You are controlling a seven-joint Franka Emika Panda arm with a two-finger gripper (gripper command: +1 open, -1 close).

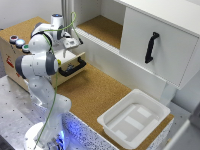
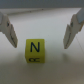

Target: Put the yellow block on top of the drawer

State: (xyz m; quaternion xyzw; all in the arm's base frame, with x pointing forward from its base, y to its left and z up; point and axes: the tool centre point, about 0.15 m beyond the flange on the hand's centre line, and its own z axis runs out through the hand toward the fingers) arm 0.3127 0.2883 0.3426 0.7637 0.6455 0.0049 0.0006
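Observation:
The yellow block (image 2: 35,51) shows in the wrist view, with a black letter N on its face. It lies on a pale flat surface. My gripper (image 2: 40,44) is open, and its fingers (image 2: 9,27) stand apart on either side of the block without touching it. In the exterior view the gripper (image 1: 70,43) hangs over the open light wooden drawer (image 1: 70,60) with its black curved handle (image 1: 73,67). The drawer belongs to a small wooden box (image 1: 11,55) with coloured buttons (image 1: 19,43). The arm hides only part of the block in the exterior view.
A white plastic bin (image 1: 132,117) stands on the cork table at the exterior view's lower right. A large white cabinet door with a black handle (image 1: 151,47) is at the upper right. A raised cork shelf (image 1: 102,27) lies behind the drawer.

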